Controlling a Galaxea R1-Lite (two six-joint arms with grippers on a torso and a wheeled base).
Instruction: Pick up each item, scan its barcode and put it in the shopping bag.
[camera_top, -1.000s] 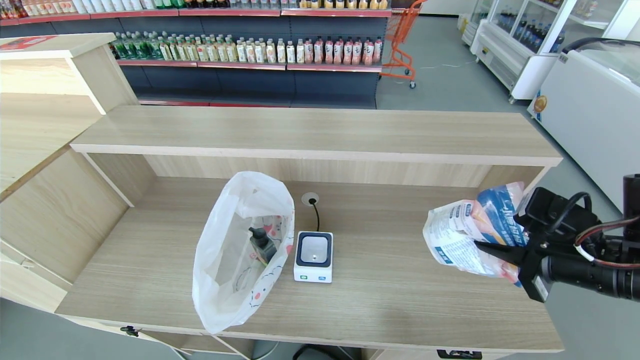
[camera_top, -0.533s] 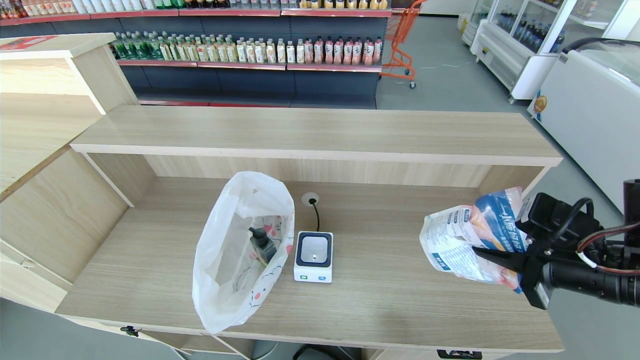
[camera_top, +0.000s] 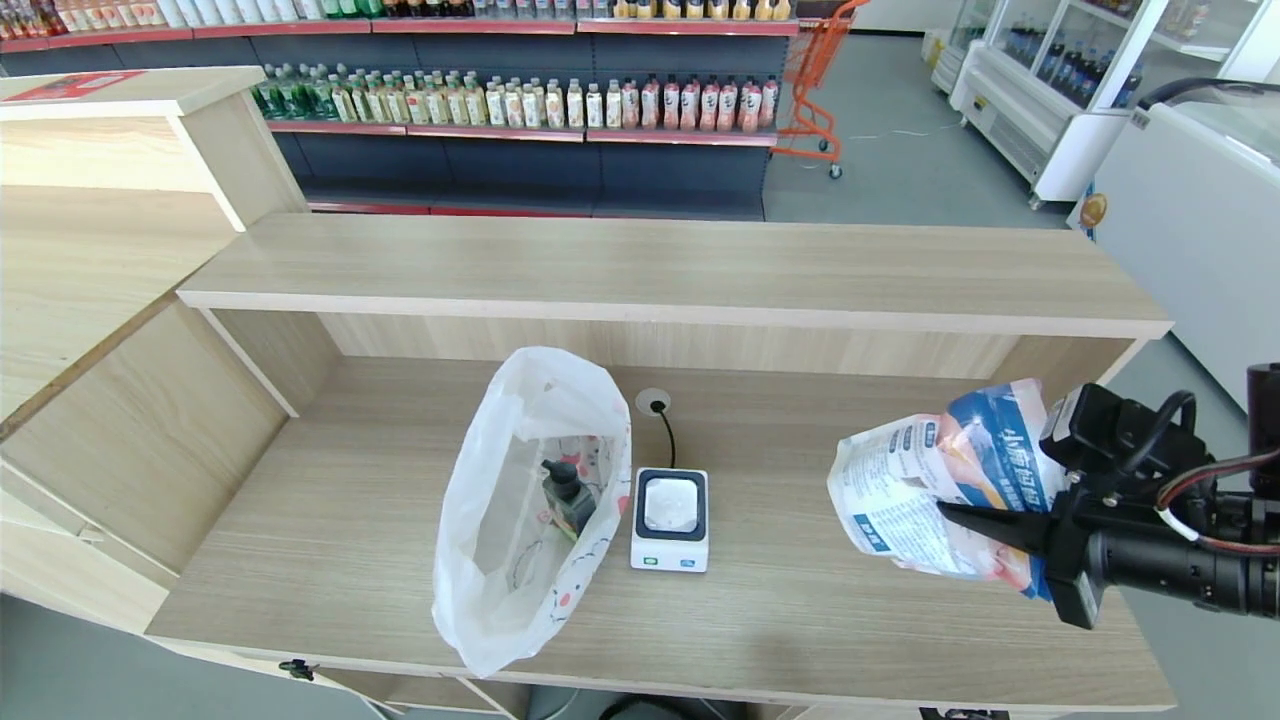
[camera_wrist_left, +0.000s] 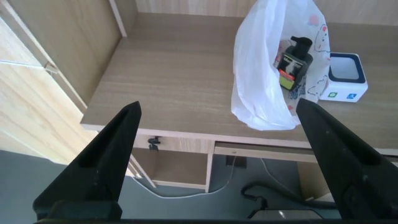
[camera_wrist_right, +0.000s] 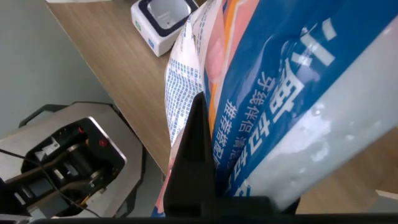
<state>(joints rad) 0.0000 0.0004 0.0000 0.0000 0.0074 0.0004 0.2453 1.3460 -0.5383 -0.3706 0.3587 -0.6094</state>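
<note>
My right gripper (camera_top: 955, 515) is shut on a white, blue and orange dental floss packet (camera_top: 935, 480), held in the air above the right part of the counter, to the right of the barcode scanner (camera_top: 670, 518). In the right wrist view the packet (camera_wrist_right: 280, 93) lies against a dark finger (camera_wrist_right: 196, 155), with the scanner (camera_wrist_right: 163, 22) beyond it. A white plastic shopping bag (camera_top: 530, 500) stands open just left of the scanner, with a dark pump bottle (camera_top: 568, 497) inside. My left gripper (camera_wrist_left: 217, 155) hangs open off the counter's front edge, looking at the bag (camera_wrist_left: 261, 74).
The wooden counter (camera_top: 350, 520) has a raised back ledge (camera_top: 670, 270) and a side wall on the left. The scanner's cable runs to a hole (camera_top: 652, 402) in the counter. Store shelves, an orange cart and freezers stand behind.
The head camera has shifted, so the whole scene sits further right. My right gripper has carried the packet a little to the left, toward the scanner. Bag, bottle and scanner have stayed put.
</note>
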